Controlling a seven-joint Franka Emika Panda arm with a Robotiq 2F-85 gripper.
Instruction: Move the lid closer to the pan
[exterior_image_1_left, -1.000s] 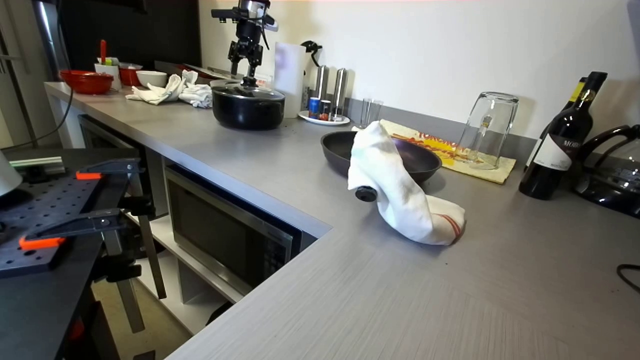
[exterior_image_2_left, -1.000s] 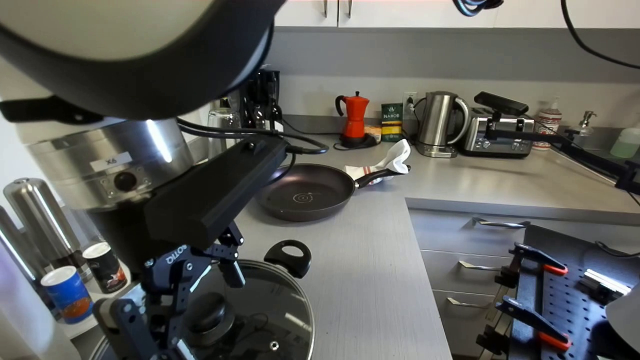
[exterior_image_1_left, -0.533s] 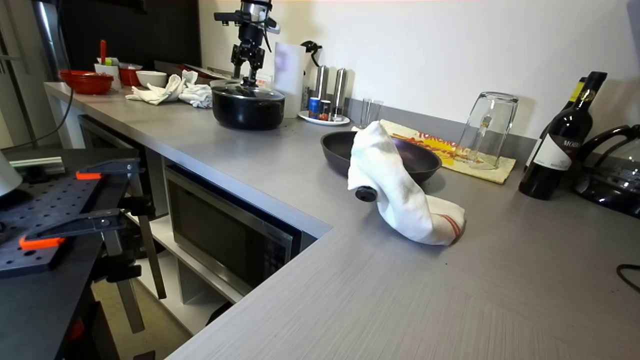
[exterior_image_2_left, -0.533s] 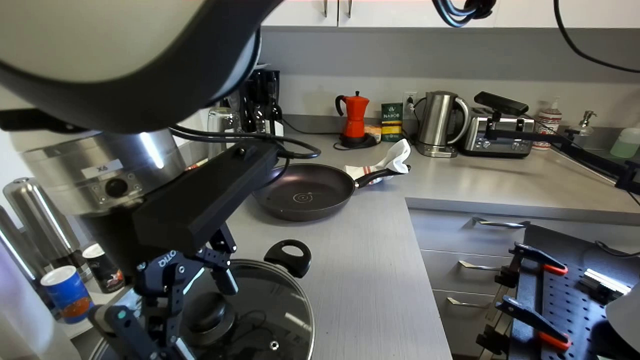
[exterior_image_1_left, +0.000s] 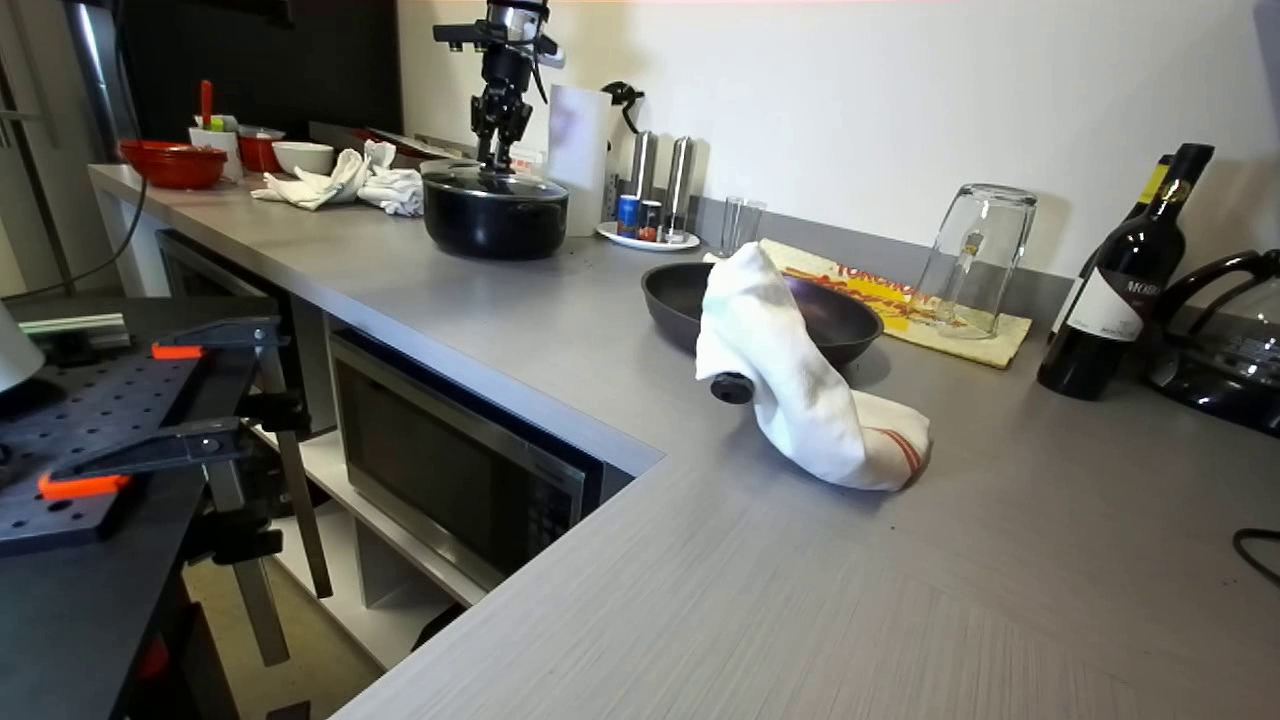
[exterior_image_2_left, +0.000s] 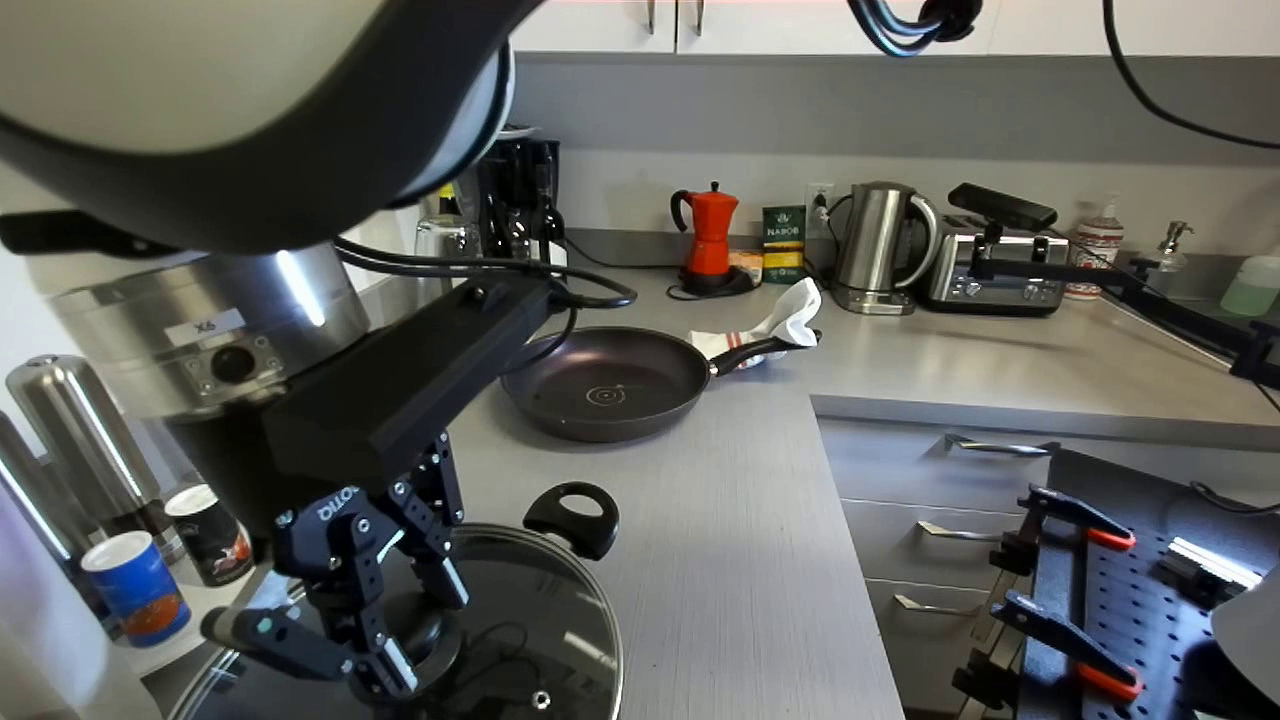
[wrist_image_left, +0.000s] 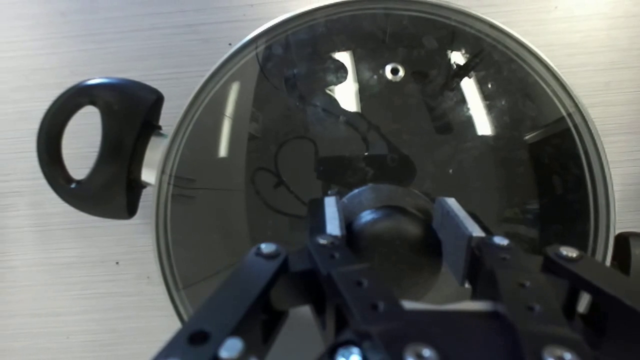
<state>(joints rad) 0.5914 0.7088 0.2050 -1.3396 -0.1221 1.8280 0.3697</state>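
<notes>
Bright light, white glare streaking the lid (wrist_image_left: 395, 145) (strongest in wrist view), gripper (wrist_image_left: 390, 225) slightly blurred

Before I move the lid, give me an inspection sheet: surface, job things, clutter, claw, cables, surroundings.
Surface: grey counter; a few dark specks beside the pot in the wrist view.
Job things: glass lid sits on the pot; dark pan stands apart from the pot, on the same counter.
Clutter: white towel at the pan's handle, upturned glass mug, wine bottle.
Claw: fingers on either side of the lid's knob; whether they grip it cannot be told.
Cables: black cables run along the arm; another cable lies on the counter.
Surroundings: microwave below the counter; kettle and toaster near the wall.
</notes>
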